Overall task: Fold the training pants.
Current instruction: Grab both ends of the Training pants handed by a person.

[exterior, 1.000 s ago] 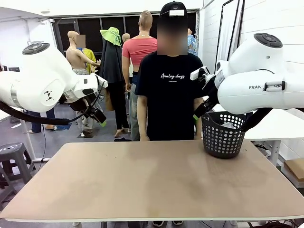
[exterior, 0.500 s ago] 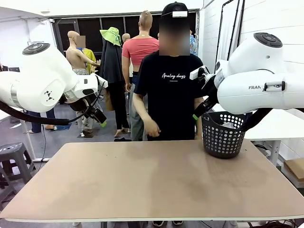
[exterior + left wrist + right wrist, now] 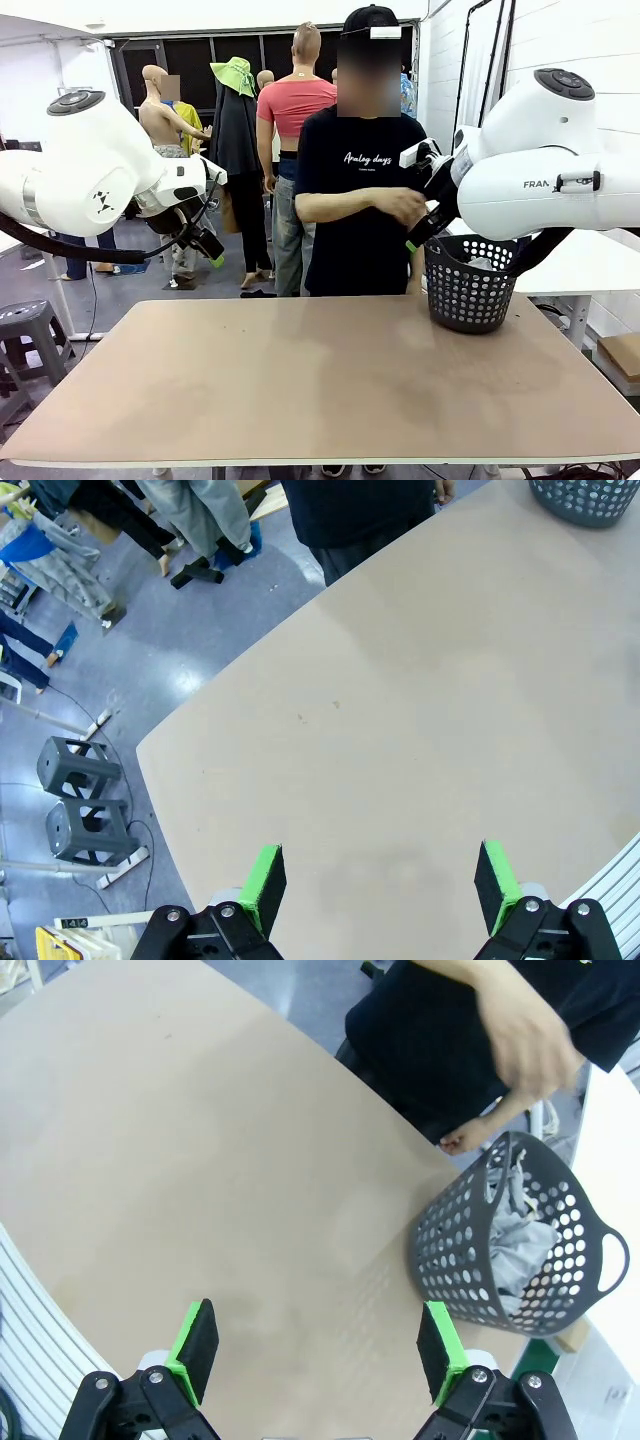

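Note:
The training pants [image 3: 510,1237] show as crumpled light grey cloth inside a dark grey perforated basket [image 3: 560,1260]; a bit of them peeks above the basket's rim [image 3: 481,263] in the front view. The basket [image 3: 470,290] stands at the table's far right. My right gripper [image 3: 320,1345] hangs open high above the table, near the basket, with nothing between its fingers. It sits just left of the basket's top [image 3: 422,232] in the front view. My left gripper [image 3: 380,875] is open and empty, raised over the table's left side [image 3: 207,248].
A person in a black T-shirt stands at the far edge, one hand [image 3: 402,205] held at chest height near my right gripper, blurred in the right wrist view [image 3: 525,1045]. The tan tabletop [image 3: 320,380] is bare. Grey stools [image 3: 80,800] stand beside the table's left.
The person's hand has risen from beside the hip to chest height and moved toward the basket. Neither arm has moved.

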Robot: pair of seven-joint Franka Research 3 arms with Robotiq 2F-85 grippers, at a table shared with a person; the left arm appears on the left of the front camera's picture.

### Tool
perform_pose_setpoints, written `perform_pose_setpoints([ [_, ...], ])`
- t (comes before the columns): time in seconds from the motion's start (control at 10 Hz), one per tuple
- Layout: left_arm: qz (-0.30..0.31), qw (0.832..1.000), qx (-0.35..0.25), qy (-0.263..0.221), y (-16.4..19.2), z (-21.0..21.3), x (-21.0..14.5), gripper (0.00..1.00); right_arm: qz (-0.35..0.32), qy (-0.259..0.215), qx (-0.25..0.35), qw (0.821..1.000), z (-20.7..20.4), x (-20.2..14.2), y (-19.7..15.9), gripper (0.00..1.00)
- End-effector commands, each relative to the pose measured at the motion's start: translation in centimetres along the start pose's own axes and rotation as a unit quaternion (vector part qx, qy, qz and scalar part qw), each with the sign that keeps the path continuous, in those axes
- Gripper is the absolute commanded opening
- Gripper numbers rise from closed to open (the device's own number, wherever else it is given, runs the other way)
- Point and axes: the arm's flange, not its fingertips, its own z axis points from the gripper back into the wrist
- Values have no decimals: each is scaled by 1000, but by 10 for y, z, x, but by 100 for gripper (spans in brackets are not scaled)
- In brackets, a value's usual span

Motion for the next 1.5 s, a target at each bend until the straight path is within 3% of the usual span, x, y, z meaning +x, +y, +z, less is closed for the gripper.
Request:
perform_pose_setpoints([
  [0.0, 0, 1000, 1, 0, 0, 0, 0, 100, -1, 0, 1, 1000, -1, -1, -1, 100],
  [1.4, 0, 1000, 1, 0, 0, 0, 0, 100, -1, 0, 1, 1000, -1, -1, -1, 100],
])
